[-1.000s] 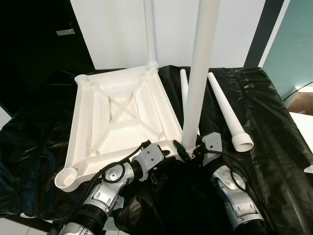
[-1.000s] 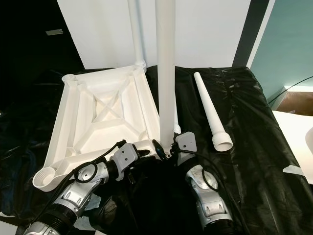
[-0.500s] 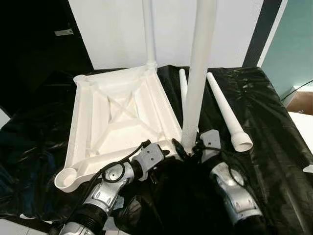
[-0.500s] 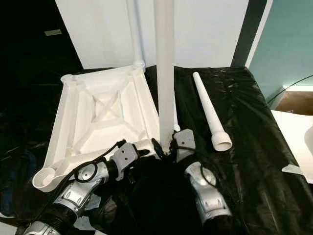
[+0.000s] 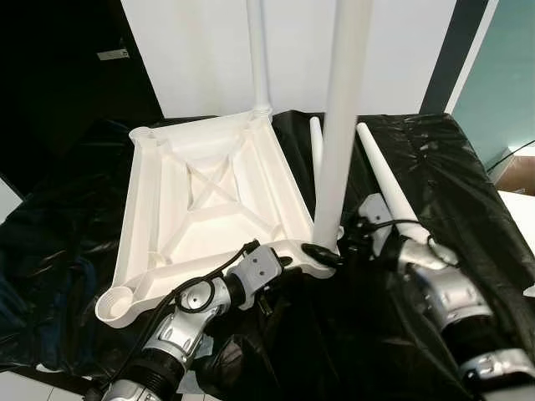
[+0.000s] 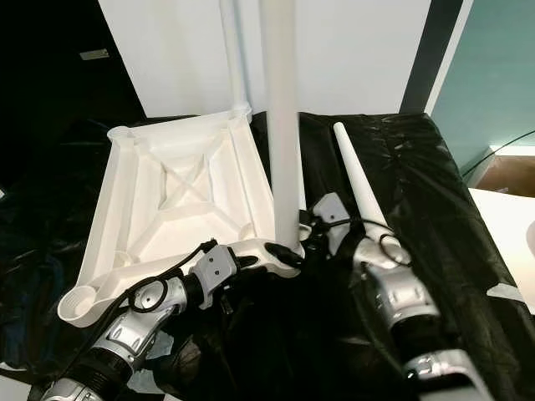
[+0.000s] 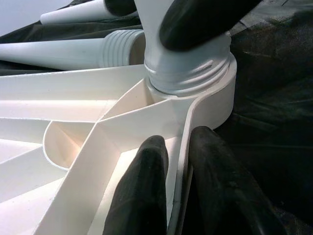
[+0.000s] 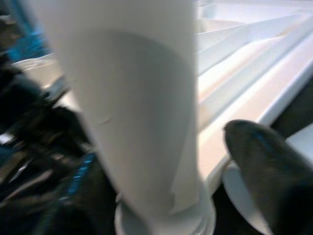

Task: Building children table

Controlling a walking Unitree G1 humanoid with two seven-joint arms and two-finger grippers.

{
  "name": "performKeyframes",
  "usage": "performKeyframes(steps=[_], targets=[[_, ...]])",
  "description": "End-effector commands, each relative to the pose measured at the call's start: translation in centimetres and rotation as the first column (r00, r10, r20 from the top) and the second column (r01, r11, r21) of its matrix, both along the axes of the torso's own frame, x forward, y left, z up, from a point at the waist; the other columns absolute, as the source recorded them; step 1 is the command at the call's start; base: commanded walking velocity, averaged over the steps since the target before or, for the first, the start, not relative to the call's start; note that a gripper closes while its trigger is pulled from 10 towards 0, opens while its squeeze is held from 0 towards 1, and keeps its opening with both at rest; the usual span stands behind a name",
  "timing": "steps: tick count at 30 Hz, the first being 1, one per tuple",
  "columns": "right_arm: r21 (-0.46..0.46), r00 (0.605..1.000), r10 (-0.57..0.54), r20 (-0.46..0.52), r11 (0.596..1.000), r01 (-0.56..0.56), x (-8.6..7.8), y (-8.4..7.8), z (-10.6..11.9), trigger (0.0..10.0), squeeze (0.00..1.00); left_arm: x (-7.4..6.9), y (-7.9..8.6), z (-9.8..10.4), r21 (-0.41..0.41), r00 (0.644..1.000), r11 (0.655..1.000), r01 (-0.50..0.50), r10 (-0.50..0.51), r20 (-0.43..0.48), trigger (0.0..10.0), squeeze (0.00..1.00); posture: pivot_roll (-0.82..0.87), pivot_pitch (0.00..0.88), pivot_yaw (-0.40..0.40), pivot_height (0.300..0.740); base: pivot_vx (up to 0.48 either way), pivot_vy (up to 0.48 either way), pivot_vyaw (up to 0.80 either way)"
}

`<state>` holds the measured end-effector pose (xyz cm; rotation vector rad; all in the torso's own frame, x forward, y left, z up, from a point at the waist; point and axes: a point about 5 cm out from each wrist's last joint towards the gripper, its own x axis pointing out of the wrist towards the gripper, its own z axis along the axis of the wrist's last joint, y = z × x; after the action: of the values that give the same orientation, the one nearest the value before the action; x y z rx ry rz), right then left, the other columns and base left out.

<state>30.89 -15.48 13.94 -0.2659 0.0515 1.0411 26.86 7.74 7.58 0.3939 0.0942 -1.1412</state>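
You are looking down at a surface covered in crinkled, glossy black plastic sheeting. Behind it stands a plain white wall panel, evenly lit. To the robot's left the room falls into deep black shadow. On the robot's right, a dark vertical strip borders a teal-green wall, with pale flooring below.

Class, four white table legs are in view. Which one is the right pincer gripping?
The near upright leg, standing in the tabletop's near corner socket: the right pincer clasps its base. Another leg stands in the far corner; two lie loose.
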Motion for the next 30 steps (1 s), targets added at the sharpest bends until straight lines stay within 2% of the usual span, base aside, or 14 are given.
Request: performKeyframes(steps=[1, 9, 14, 15, 16, 18, 19, 20, 21, 22, 23, 24, 28, 30], targets=[[-0.022, 0.999, 0.030, -0.036, 0.999, -0.030, -0.1, -0.6, -0.1, 0.0, 0.00, -2.1, 0.7, -3.7, 0.118, 0.985, 0.991, 0.069, -0.049, -0.165, 10.0, 0.00, 0.05, 0.000, 0.044, 0.740, 0.000, 0.000, 0.00], [-0.038, 0.997, 0.038, -0.068, 0.998, -0.040, -0.2, -1.2, -0.5, 0.0, 0.00, -2.2, 0.7, -3.8, 0.118, 0.985, 0.990, 0.071, -0.050, -0.166, 10.0, 0.00, 0.05, 0.000, 0.047, 0.740, 0.000, 0.000, 0.00], [0.080, 0.990, -0.121, -0.067, 0.989, 0.126, -1.5, 0.1, -2.4, 0.0, 0.00, -2.3, 0.6, -3.8, 0.119, 0.984, 0.990, 0.077, -0.056, -0.168, 10.0, 0.00, 0.05, 0.000, 0.049, 0.740, 0.000, 0.000, 0.00], [0.129, 0.962, -0.270, -0.034, 0.954, 0.272, -2.2, 0.4, -3.4, 0.0, 0.00, -2.2, 0.6, -3.8, 0.120, 0.985, 0.990, 0.076, -0.056, -0.166, 10.0, 0.00, 0.05, 0.000, 0.045, 0.740, 0.000, 0.000, 0.00], [0.129, 0.962, -0.270, -0.034, 0.954, 0.272, -2.2, 0.4, -3.4, 0.0, 0.00, -2.2, 0.6, -3.8, 0.120, 0.985, 0.990, 0.076, -0.056, -0.166, 10.0, 0.00, 0.05, 0.000, 0.045, 0.740, 0.000, 0.000, 0.00], [0.205, 0.868, -0.497, 0.014, 0.851, 0.484, -3.2, 0.0, -4.1, 0.0, 0.00, -2.2, 0.6, -3.7, 0.118, 0.985, 0.990, 0.072, -0.052, -0.163, 10.0, 0.00, 0.06, 0.000, 0.043, 0.740, 0.000, 0.000, 0.00], [0.205, 0.868, -0.497, 0.014, 0.851, 0.484, -3.2, 0.0, -4.1, 0.0, 0.00, -2.2, 0.6, -3.7, 0.118, 0.985, 0.990, 0.072, -0.052, -0.163, 10.0, 0.00, 0.06, 0.000, 0.043, 0.740, 0.000, 0.000, 0.00], [0.240, 0.794, -0.607, 0.029, 0.775, 0.584, -3.3, -0.6, -4.0, 0.0, 0.00, -2.2, 0.7, -3.7, 0.117, 0.985, 0.991, 0.069, -0.050, -0.163, 10.0, 0.00, 0.06, 0.000, 0.043, 0.740, 0.000, 0.000, 0.00], [0.240, 0.794, -0.607, 0.029, 0.775, 0.584, -3.3, -0.6, -4.0, 0.0, 0.00, -2.2, 0.7, -3.7, 0.117, 0.985, 0.991, 0.069, -0.050, -0.163, 10.0, 0.00, 0.06, 0.000, 0.043, 0.740, 0.000, 0.000, 0.00], [0.259, 0.718, -0.696, 0.027, 0.698, 0.667, -3.1, -1.4, -3.7, 0.0, 0.00, -2.3, 0.8, -3.8, 0.118, 0.985, 0.991, 0.069, -0.049, -0.166, 10.0, 0.00, 0.06, 0.000, 0.044, 0.740, 0.000, 0.000, 0.00], [0.259, 0.718, -0.696, 0.027, 0.698, 0.667, -3.1, -1.4, -3.7, 0.0, 0.00, -2.3, 0.8, -3.8, 0.118, 0.985, 0.991, 0.069, -0.049, -0.166, 10.0, 0.00, 0.06, 0.000, 0.044, 0.740, 0.000, 0.000, 0.00], [0.275, 0.639, -0.769, 0.023, 0.619, 0.735, -2.8, -1.9, -3.4, 0.0, 0.00, -2.5, 0.9, -3.8, 0.119, 0.984, 0.990, 0.069, -0.048, -0.169, 10.0, 0.00, 0.06, 0.000, 0.046, 0.740, 0.000, 0.000, 0.00], [0.303, 0.575, -0.818, 0.012, 0.551, 0.778, -1.9, -1.6, -2.6, 0.0, 0.00, -2.6, 0.9, -3.9, 0.121, 0.983, 0.990, 0.073, -0.051, -0.174, 10.0, 0.00, 0.06, 0.000, 0.047, 0.740, 0.000, 0.000, 0.00], [0.316, 0.599, -0.801, -0.007, 0.566, 0.761, -1.5, -0.4, -2.3, 0.0, 0.00, -2.6, 0.7, -3.9, 0.119, 0.983, 0.990, 0.075, -0.054, -0.173, 10.0, 0.00, 0.06, 0.000, 0.046, 0.740, 0.000, 0.000, 0.00]])
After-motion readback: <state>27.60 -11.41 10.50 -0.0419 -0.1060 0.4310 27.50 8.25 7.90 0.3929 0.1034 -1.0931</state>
